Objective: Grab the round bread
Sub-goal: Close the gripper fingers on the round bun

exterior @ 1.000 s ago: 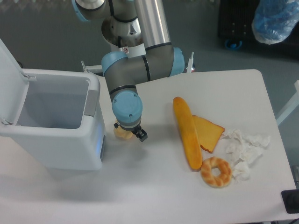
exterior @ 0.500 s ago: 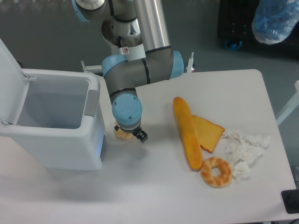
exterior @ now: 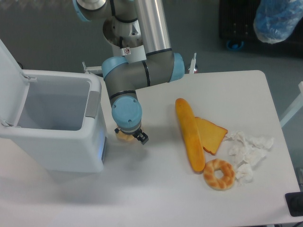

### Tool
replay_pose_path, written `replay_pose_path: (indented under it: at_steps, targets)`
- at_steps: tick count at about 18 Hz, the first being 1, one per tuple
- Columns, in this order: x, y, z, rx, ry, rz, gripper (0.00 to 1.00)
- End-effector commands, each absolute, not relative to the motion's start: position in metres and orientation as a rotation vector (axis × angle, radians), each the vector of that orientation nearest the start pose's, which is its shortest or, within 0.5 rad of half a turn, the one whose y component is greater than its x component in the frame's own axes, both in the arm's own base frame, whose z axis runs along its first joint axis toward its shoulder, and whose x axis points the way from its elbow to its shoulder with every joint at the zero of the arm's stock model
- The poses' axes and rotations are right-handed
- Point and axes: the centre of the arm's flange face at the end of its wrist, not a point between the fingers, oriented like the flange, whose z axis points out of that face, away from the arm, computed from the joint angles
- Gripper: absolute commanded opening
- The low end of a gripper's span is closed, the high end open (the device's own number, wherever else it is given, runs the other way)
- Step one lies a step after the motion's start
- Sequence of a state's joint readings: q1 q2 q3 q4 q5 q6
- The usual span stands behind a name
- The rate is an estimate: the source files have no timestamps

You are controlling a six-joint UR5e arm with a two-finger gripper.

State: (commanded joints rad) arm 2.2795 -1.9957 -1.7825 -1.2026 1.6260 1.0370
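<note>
1. The tool (exterior: 128,136) sat directly over the small pale-yellow round bread (exterior: 124,136), pointing down at the white table (exterior: 156,189). The blue wrist joint (exterior: 126,113) covered most of both.
2. Tool state: open. The fingers were partly hidden under the wrist; a small black part stuck out at the lower right. The bread was not grasped.
3. Only a thin pale-yellow sliver of the round bread showed below the wrist, near the table's left side, just beside the front right corner of the white lidded plastic bin (exterior: 57,123). It was touching the table.
4. The bin stood at the left with its lid (exterior: 9,61) swung up and open; the inside looked grey.
5. The long orange baguette (exterior: 189,134) lay well apart to the right, running roughly top to bottom, tilted slightly.
6. A flat orange toast slice (exterior: 212,134) was tucked against the baguette's right side, partly under it.
7. The golden-brown ring-shaped bagel (exterior: 219,174) lay just beside the baguette's lower end.
8. Crumpled white tissue paper (exterior: 248,151) was spread to the right of the toast and bagel, touching the bagel's edge.
9. A blue plastic bag (exterior: 279,19) sat off the table at the top right.
</note>
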Motion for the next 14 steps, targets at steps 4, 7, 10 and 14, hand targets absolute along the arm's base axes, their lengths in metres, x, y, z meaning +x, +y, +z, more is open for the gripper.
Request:
replay_pose_path:
  at_steps: [4, 7, 10, 14]
  targets:
    - [-0.268, 0.509, 0.1948, -3.296, 0.558, -0.285, 0.47]
    - [-0.2682, 0.5093, 0.1923, -3.297, 0.559, -0.289, 0.44]
    - [-0.2686, 0.5097, 0.1918, -3.296, 0.558, -0.285, 0.37]
    - [-0.2693, 0.5105, 0.1938, -3.293, 0.558, -0.278, 0.12]
